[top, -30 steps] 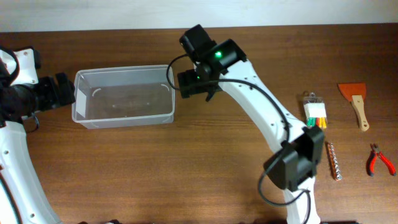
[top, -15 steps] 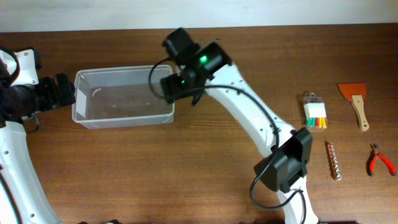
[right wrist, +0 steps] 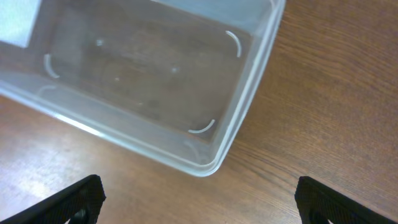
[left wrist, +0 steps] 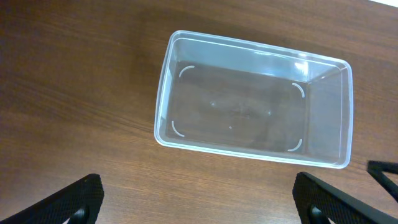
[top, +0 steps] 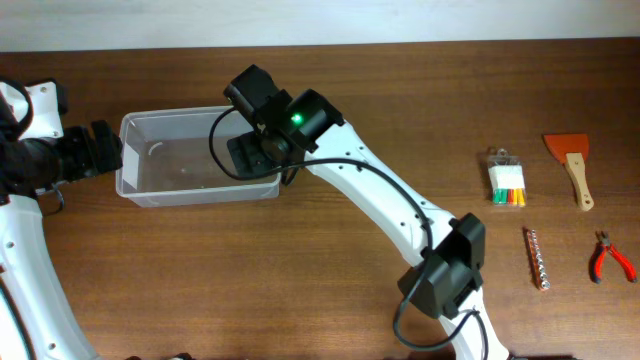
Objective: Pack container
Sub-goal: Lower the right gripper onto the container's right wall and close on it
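Overhead view: the clear plastic container (top: pixel 170 160) stands upright at the far left of the wooden table (top: pixel 300 280), its long rim parallel to the back edge. The left gripper (top: pixel 108 148) is just outside the left wall, fingers spread, grasping nothing. The right gripper (right wrist: pixel 200 202) hangs over the near right corner, fingers likewise wide and unloaded. Red-handled pliers (top: pixel 610 258) and a scraper (top: pixel 572 160) lie well apart, far right.
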{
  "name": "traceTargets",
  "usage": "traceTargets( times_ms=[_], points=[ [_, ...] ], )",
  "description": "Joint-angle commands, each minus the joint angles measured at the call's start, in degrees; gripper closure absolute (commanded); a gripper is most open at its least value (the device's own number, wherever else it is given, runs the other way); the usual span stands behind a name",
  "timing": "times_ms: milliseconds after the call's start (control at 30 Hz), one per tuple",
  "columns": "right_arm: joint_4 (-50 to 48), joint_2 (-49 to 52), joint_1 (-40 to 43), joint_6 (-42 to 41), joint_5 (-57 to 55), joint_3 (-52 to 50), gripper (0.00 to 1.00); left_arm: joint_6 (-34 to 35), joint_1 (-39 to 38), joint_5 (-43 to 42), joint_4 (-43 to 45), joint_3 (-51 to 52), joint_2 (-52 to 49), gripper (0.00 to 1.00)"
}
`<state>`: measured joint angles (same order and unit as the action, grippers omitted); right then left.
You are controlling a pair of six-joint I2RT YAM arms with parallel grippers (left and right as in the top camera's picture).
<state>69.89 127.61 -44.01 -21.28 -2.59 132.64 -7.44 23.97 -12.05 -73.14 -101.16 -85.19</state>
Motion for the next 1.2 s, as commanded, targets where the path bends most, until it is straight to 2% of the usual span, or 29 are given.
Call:
traceTargets(
  times_ms=[0, 200, 667, 1167],
  points=[
    [0.92, 4.57, 0.92, -3.63, -1.95, -0.11, 0.01, 0.55, 0.20, -0.81, -0.17, -1.20, -0.22, 0.01],
    [2.40, 8.59, 2.36, -4.33, -0.50, -0.09, 0.01, 0.55, 0.20, -0.81, -0.20, -1.20, -0.22, 0.01],
    [-1.95, 8.90, 6.10, -6.49, 1.92, -0.09, 0.01, 0.55, 0.20, -0.83, -0.22, -1.20, -0.22, 0.01],
    [-4.20, 10.47, 6.25, -6.49, 2.36, -0.09, 0.01, 0.55, 0.20, -0.81, -0.72, -1.20, -0.22, 0.01]
  ],
)
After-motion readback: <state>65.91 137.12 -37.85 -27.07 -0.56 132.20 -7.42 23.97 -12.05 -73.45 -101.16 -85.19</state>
